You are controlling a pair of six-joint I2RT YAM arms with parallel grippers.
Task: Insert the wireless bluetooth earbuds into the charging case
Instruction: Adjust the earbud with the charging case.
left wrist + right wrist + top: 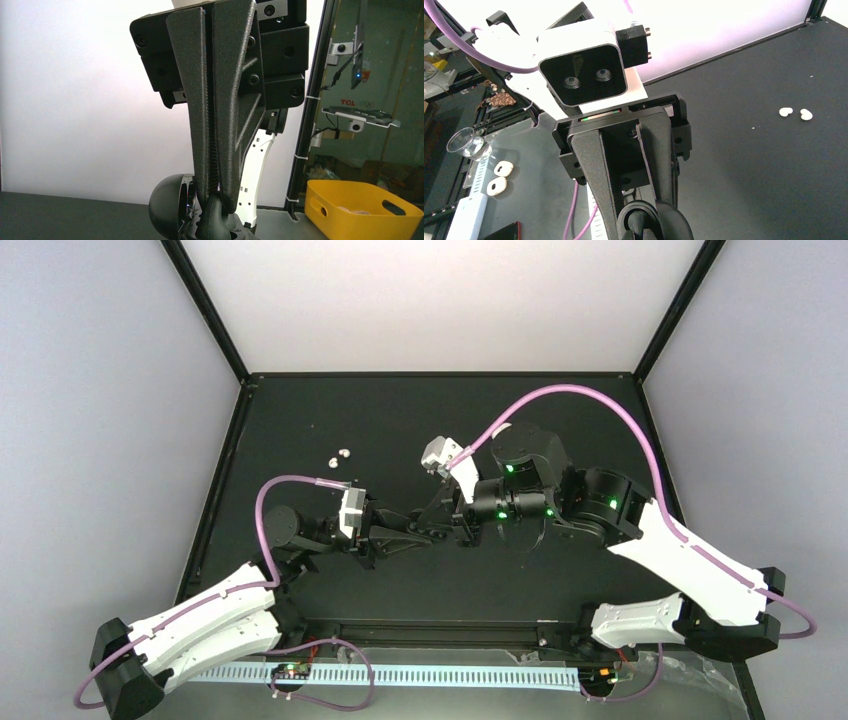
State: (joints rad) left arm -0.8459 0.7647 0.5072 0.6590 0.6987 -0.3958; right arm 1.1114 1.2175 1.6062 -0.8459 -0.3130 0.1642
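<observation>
Two tiny white earbuds (339, 457) lie side by side on the black table at the back left, away from both grippers. They also show in the right wrist view (795, 113). The black charging case (680, 226) is held up between the two grippers at mid-table and looks open, with a ring-shaped rim beside a rounded half. My left gripper (438, 530), seen head-on in the right wrist view (646, 212), is shut on the case. My right gripper (458, 522), seen head-on in the left wrist view (220, 194), has its jaws almost together on a thin black edge of the case (215, 216).
A black frame edges the table, with white walls behind. A yellow bin (360, 207) stands beyond the right frame post. Off the table's near side lie two white oval pieces (500, 177), a clear dish (466, 144) and a white strip (400, 676).
</observation>
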